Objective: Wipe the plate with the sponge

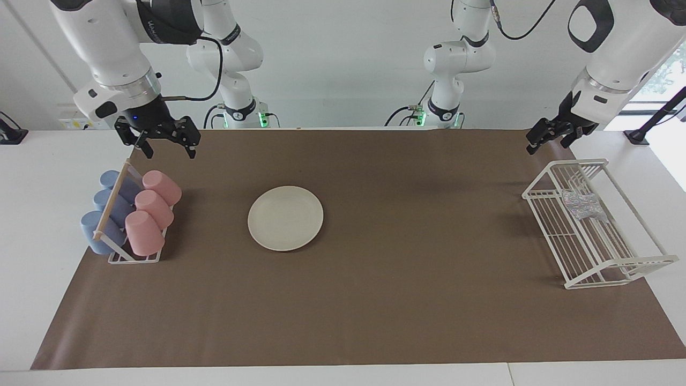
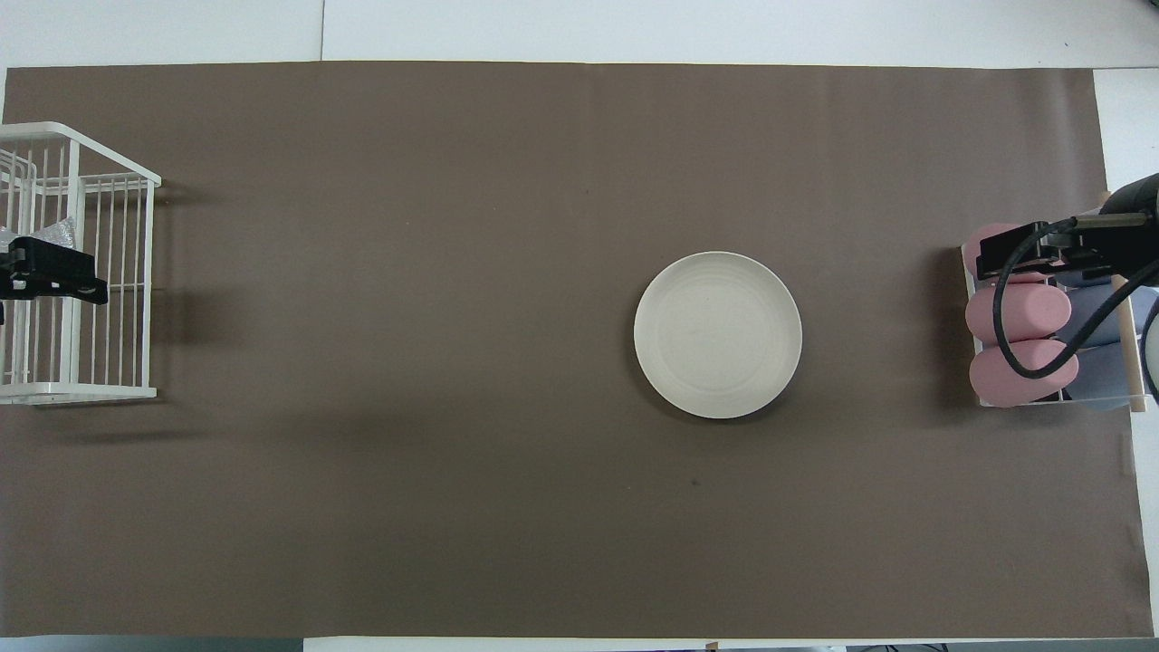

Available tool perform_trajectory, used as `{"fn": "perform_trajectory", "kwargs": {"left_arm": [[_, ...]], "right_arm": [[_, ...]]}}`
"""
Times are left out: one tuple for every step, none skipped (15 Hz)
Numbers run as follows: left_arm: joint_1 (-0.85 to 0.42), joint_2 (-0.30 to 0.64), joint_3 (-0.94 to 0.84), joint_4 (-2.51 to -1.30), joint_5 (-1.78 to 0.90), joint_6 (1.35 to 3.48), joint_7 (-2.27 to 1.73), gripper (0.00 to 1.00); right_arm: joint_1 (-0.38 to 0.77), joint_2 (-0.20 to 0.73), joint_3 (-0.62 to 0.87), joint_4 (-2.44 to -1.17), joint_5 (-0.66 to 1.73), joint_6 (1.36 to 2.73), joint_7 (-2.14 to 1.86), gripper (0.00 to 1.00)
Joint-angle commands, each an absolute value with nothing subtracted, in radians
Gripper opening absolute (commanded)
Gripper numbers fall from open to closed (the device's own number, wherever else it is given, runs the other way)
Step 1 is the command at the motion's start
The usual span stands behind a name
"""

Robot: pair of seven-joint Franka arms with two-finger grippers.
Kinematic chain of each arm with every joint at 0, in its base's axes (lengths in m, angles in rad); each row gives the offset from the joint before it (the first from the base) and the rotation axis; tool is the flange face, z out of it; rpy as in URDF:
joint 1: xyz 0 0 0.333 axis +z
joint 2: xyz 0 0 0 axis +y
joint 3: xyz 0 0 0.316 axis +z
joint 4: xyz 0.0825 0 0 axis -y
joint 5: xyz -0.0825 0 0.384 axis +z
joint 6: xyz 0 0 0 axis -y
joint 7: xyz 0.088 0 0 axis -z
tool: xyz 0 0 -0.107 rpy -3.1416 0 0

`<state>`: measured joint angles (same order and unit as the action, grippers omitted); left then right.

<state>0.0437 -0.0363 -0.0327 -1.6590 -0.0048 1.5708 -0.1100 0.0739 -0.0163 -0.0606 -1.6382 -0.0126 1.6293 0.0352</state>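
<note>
Plate (image 1: 285, 218) sits bare on the brown mat, nearer the right arm's end of the table. Sponge (image 1: 584, 206) lies inside the white wire rack (image 1: 616, 265) at the left arm's end. Left gripper (image 1: 549, 138) hangs over the rack's robot-side edge, fingers spread wide, holding nothing. Right gripper (image 1: 167, 146) waits over the cup rack (image 1: 134, 258) w/ pink & blue cups, fingers also wide open, empty.

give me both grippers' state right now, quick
Left gripper: open, holding nothing, up in the air by the white wire rack.
Right gripper: open, holding nothing, up over the brown mat by the cup rack.
</note>
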Motion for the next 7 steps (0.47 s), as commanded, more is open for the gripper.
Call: {"fn": "perform_trajectory", "kwargs": {"left_arm": [[0.037,-0.051,-0.029,-1.669,0.005,1.56,-0.106,1.0],[0.037,-0.051,-0.029,-1.669,0.005,1.562,-0.106,1.0],[0.038,-0.049,-0.029,-1.667,0.005,1.565,-0.107,1.0],[0.037,-0.049,-0.029,-1.667,0.005,1.566,-0.112,1.0],[0.038,-0.049,-0.029,-1.669,0.005,1.566,-0.113,1.0],[0.038,-0.051,-0.029,-1.669,0.005,1.563,-0.114,1.0],[0.037,-0.051,-0.029,-1.669,0.005,1.565,-0.115,1.0]], "right_arm": [[0.075,-0.025,-0.054,-1.635,-0.021,1.612,0.037,1.0],[0.074,-0.025,-0.054,-1.635,-0.021,1.612,0.035,1.0],[0.071,-0.025,-0.054,-1.635,-0.021,1.612,0.035,1.0],[0.069,-0.025,-0.054,-1.635,-0.021,1.611,0.035,1.0],[0.068,-0.023,-0.054,-1.634,-0.021,1.612,0.035,1.0],[0.066,-0.023,-0.054,-1.635,-0.025,1.612,0.034,1.0],[0.066,-0.025,-0.054,-1.635,-0.026,1.612,0.034,1.0]]}}
